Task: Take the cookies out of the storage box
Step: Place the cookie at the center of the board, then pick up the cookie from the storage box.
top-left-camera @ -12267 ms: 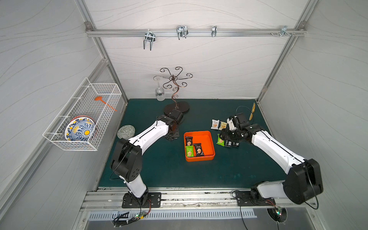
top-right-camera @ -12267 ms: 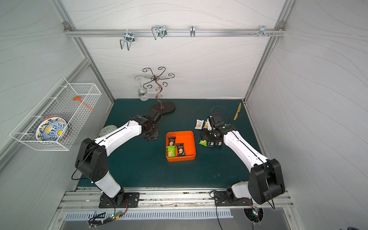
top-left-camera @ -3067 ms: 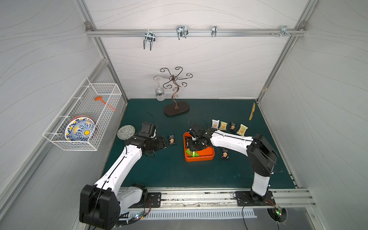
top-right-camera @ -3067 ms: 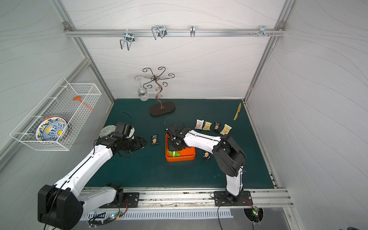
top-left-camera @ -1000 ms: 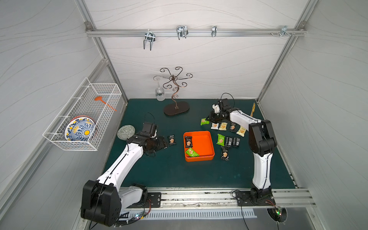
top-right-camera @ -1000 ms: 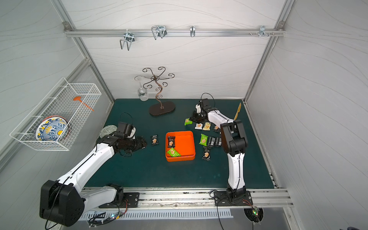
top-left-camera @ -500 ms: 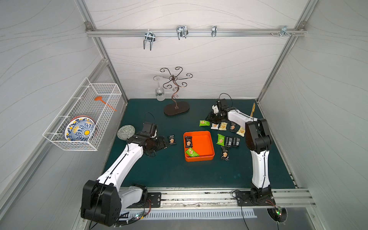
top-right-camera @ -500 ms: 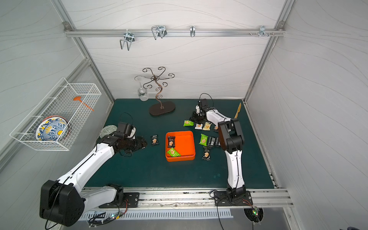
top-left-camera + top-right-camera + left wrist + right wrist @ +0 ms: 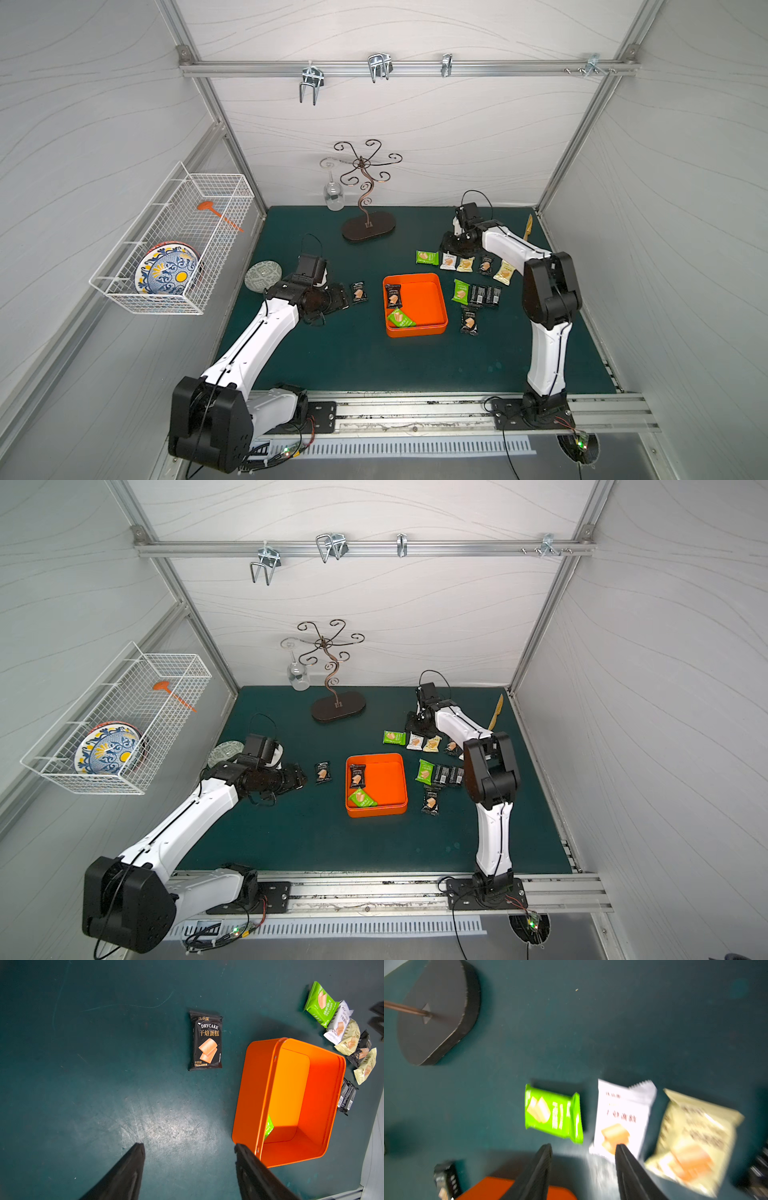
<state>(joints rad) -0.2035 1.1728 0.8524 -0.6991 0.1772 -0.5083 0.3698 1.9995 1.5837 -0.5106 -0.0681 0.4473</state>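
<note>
The left hand (image 9: 189, 1145) and right hand (image 9: 583, 1147) are spread and empty. The green cookie (image 9: 400, 318) hugs the storage box (image 9: 428, 291) wall nearest the left hand, so a finger may strike the rim.

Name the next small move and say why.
Probably swing the right gripper over to the shallow orange plastic box: its jaws stand open and empty near a green foil packet lying on the mat, while a black foil packet and a second green packet lie inside the box.
</note>
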